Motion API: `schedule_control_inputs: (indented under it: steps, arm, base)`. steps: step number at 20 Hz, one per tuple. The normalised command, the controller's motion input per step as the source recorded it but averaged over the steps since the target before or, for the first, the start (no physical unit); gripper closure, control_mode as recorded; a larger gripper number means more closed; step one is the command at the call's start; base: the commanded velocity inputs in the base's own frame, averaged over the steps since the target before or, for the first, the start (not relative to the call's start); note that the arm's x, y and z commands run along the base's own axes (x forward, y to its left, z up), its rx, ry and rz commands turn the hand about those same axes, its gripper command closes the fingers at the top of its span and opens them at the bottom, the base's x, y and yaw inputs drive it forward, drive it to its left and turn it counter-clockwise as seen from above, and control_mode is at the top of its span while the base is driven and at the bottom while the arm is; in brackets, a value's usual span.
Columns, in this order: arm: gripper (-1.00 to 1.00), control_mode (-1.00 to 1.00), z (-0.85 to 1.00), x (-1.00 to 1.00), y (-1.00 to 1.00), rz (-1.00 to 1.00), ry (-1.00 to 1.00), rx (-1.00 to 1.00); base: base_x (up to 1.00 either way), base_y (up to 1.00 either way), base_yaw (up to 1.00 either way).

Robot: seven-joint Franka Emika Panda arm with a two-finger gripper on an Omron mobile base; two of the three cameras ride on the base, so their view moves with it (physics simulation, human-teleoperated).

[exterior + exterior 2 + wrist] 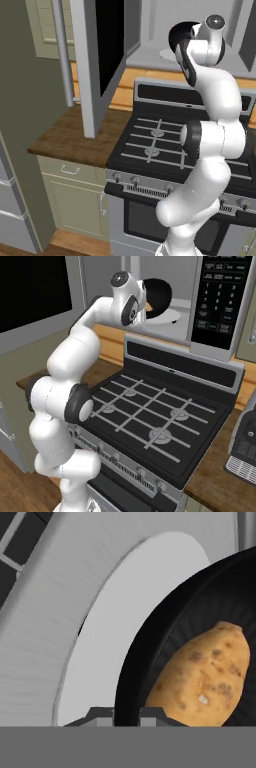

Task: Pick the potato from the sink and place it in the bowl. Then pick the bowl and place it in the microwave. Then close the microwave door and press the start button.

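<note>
The glossy black bowl (150, 657) holds the orange-tan potato (205, 677). My gripper (126, 714) is shut on the bowl's rim, one fingertip on each side of it. Bowl (160, 293) and hand are at the mouth of the light-grey microwave (220, 331), over its white round turntable (125, 612). I cannot tell whether the bowl touches the turntable (170, 317). The microwave door (107, 45) stands swung open to the left, its black glass window facing the cavity. From the left, the bowl (176, 34) shows behind my wrist.
A black gas stove (150, 416) with grates sits right below the microwave. Its raised back panel (165, 95) is close under the cavity. Wooden counter (70, 135) lies left of the stove beneath the open door. A dark appliance (245, 451) stands on the counter at the right.
</note>
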Motion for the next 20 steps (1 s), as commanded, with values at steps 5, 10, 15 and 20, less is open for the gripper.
schedule_control_inputs:
  steps: [5, 10, 15, 20]
  arm:
    - [1.00, -1.00, -0.13, 0.55, -0.14, 0.00, 0.01, 0.00]
    - [1.00, -1.00, -0.28, 0.43, -0.08, 0.00, 0.03, 0.00]
    - [-1.00, -1.00, -0.46, 0.14, 0.00, 0.01, -0.04, 0.00]
    - [-1.00, -1.00, -0.36, 0.20, 0.00, 0.01, -0.12, 0.00]
  base:
    - [0.00, 0.00, 0.00]
    - [0.00, 0.00, 0.00]
    - [0.00, 0.00, 0.00]
    - [0.00, 0.00, 0.00]
